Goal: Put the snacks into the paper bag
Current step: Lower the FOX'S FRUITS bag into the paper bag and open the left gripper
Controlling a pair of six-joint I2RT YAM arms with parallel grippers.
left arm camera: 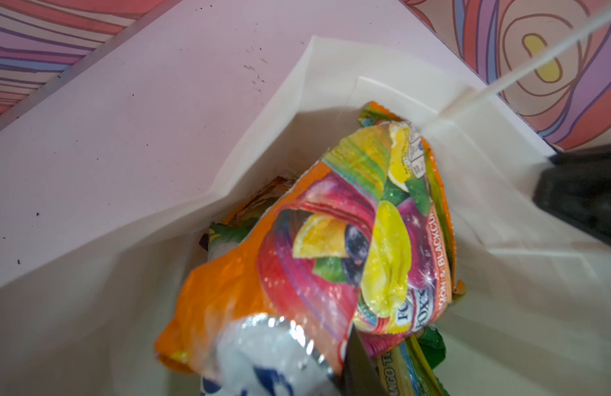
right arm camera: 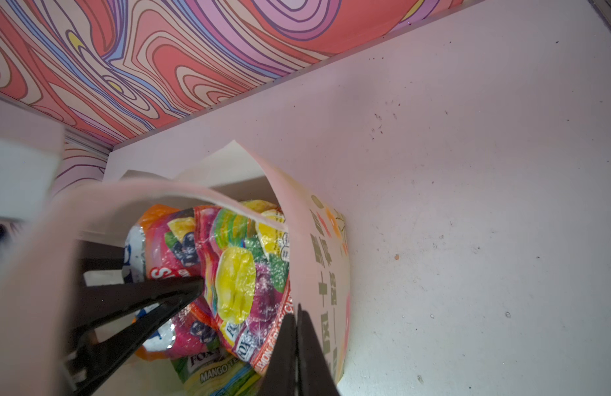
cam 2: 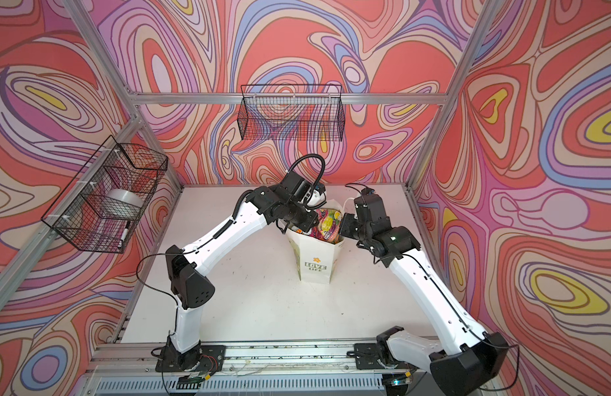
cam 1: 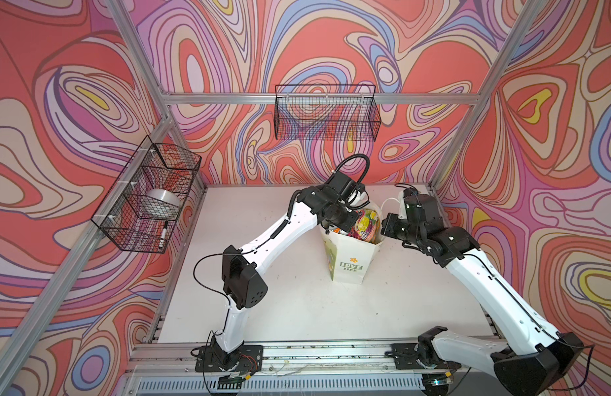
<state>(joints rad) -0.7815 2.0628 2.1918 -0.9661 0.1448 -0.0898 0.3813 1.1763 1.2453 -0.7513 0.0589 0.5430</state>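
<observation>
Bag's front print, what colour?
Green lettering, yellow flower above, on the white bag; clearest in a top view.

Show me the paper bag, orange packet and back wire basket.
paper bag (cam 1: 351,265): a top view, printed front.
orange packet (left arm camera: 208,291): left wrist view, orange side.
back wire basket (cam 1: 326,127): a top view, front mesh.

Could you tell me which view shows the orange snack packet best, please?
The left wrist view: the orange packet is large and central. The right wrist view shows it partly hidden by the paper bag; both top views, only a speck.
</observation>
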